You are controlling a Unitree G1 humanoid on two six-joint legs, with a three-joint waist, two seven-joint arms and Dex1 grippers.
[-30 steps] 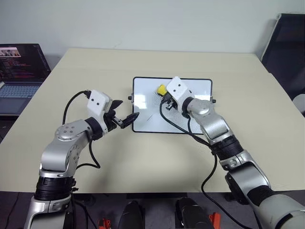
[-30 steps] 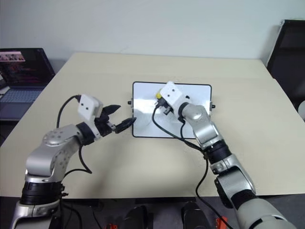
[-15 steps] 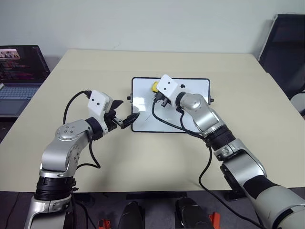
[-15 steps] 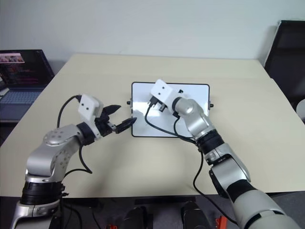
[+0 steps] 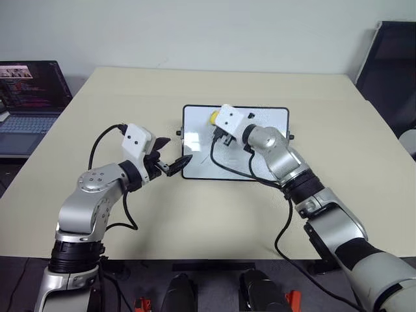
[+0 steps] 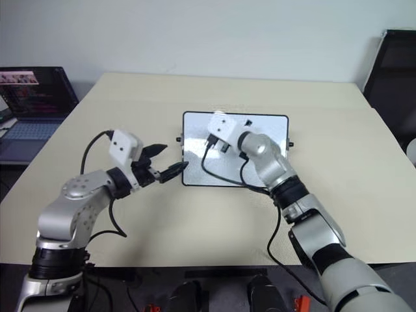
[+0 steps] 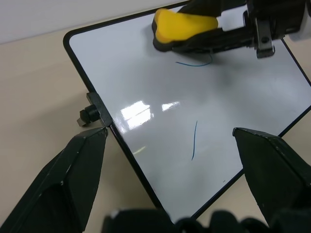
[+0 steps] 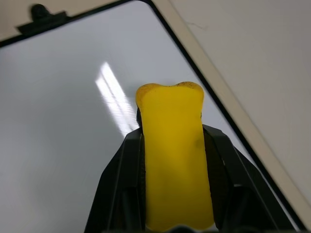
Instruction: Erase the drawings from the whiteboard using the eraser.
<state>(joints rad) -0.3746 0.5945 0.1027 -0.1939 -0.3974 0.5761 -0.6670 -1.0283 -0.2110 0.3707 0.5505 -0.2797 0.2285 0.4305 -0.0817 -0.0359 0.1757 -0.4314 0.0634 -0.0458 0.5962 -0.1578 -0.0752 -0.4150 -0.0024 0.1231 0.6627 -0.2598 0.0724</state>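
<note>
Left gripper [image 5: 170, 156]: jaws spread wide, arm bent, pointing level toward the right gripper [image 5: 218, 128], which is clamped tight, wrist extended forward.

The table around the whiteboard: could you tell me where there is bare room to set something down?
The table lies bare beyond the whiteboard and toward its right edge. The near strip is bare too. It is crowded at the whiteboard's left edge, by the left gripper.

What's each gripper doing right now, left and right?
Left gripper: open, empty, at the whiteboard's edge.
Right gripper: shut on the eraser, over the whiteboard.
</note>
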